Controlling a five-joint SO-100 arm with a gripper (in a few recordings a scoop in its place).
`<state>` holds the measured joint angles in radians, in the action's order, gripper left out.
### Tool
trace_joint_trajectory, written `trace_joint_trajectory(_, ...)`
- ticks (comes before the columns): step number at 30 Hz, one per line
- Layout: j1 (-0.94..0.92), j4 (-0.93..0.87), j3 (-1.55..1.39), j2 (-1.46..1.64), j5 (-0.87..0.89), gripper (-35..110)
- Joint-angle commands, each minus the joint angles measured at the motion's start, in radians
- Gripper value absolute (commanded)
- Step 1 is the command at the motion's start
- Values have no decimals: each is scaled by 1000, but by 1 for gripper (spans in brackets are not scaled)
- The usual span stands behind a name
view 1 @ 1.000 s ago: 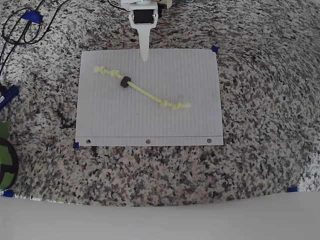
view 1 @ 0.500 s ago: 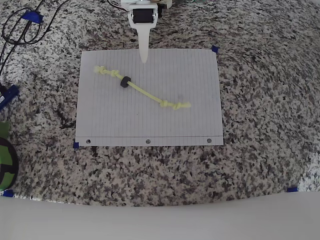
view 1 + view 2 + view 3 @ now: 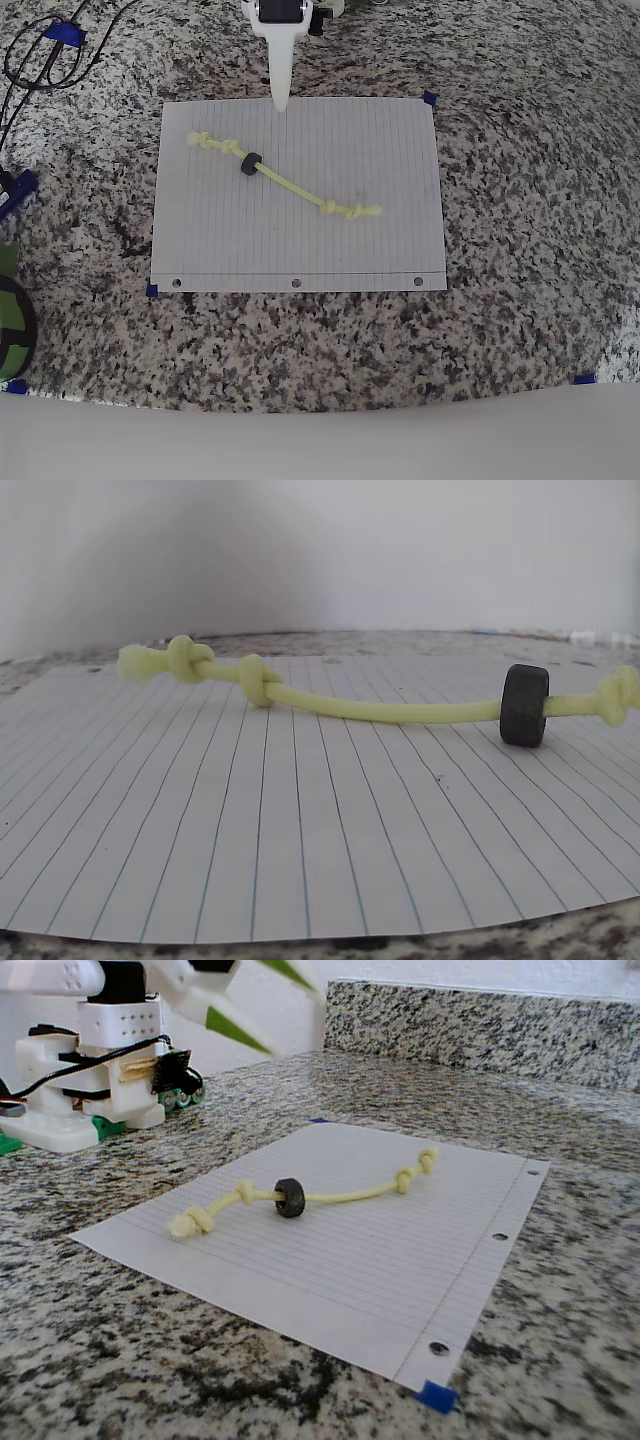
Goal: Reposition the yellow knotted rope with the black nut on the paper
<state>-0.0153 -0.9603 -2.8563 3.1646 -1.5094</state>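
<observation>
The yellow knotted rope (image 3: 295,187) lies slantwise across the upper half of the paper (image 3: 330,140), from upper left to lower right. The black nut (image 3: 250,163) is threaded on it near its left knots. My gripper (image 3: 281,103) hangs over the paper's top edge, above and clear of the rope, holding nothing. In the fixed view its fingertips (image 3: 297,1026) show blurred and spread apart, high over the rope (image 3: 340,1197) and nut (image 3: 290,1197). The wrist view looks low across the paper (image 3: 300,840) at the rope (image 3: 370,710) and nut (image 3: 524,705).
The sheet is taped at its corners with blue tape (image 3: 429,98) on a speckled granite counter. The arm's base (image 3: 90,1070) stands behind the paper. Black cables (image 3: 40,55) lie at the top left, a green-and-black object (image 3: 10,320) at the left edge. A granite backsplash (image 3: 480,1020) rises behind.
My gripper has drawn back toward the top edge of the overhead view and slightly left, off the sheet's upper part. The rope and nut have not moved.
</observation>
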Motion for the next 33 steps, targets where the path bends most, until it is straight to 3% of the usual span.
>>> trace_joint_trajectory(1, -26, 15, 86, -114, -2, 66)
trace_joint_trajectory(17, -144, -43, 308, -693, -6, 66)
trace_joint_trajectory(33, -224, -74, 407, -969, 2, 66)
